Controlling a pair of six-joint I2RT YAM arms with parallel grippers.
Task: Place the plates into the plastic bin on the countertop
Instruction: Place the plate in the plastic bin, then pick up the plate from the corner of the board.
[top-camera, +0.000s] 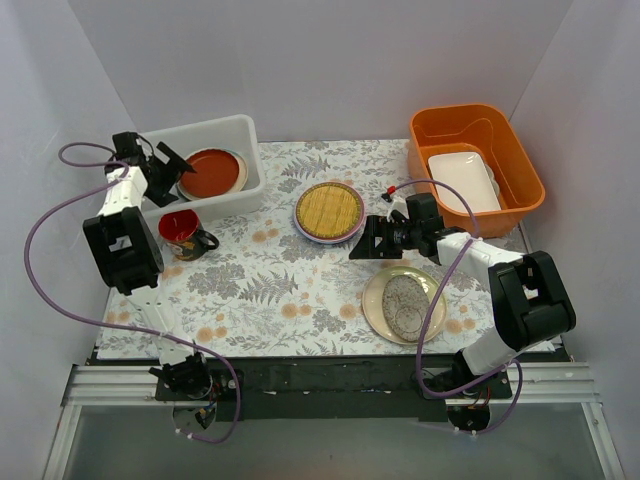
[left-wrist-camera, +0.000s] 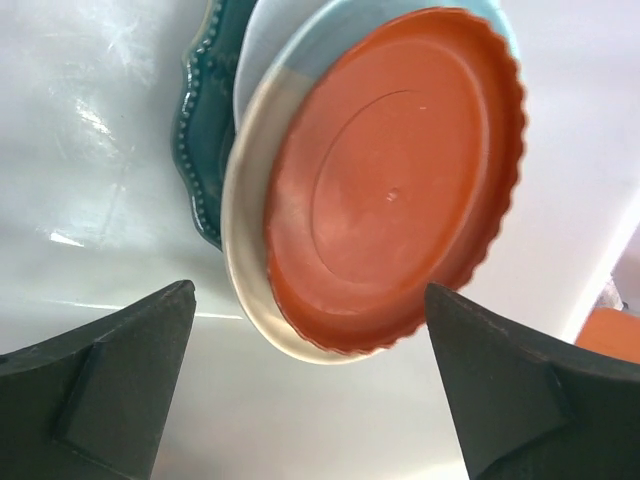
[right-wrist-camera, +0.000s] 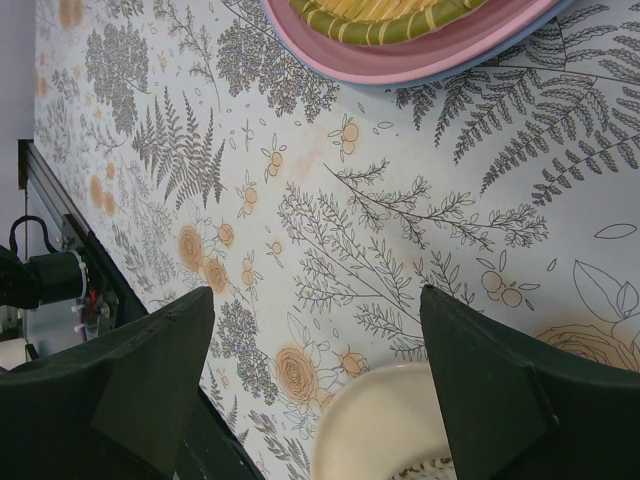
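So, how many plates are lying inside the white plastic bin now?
4, in one stack in the plastic bin: the red-brown plate on top, the cream-and-blue plate under it, then a whitish plate, the teal scalloped plate lowest. More may be hidden beneath.

teal plate (left-wrist-camera: 200, 135) mostly hidden, woven plate (right-wrist-camera: 385, 18) cropped

**A:** Top view's bright and even, with soft light and only faint shadows beside the round woven-bamboo yellow plate (top-camera: 329, 211).

**B:** Yeah. Left wrist has white glare streaks on the white translucent plastic bin (left-wrist-camera: 90, 150), and the black fingers (left-wrist-camera: 100, 390) look soft, maybe too close. Right wrist's fern-printed white countertop (right-wrist-camera: 400, 230) is sharp.
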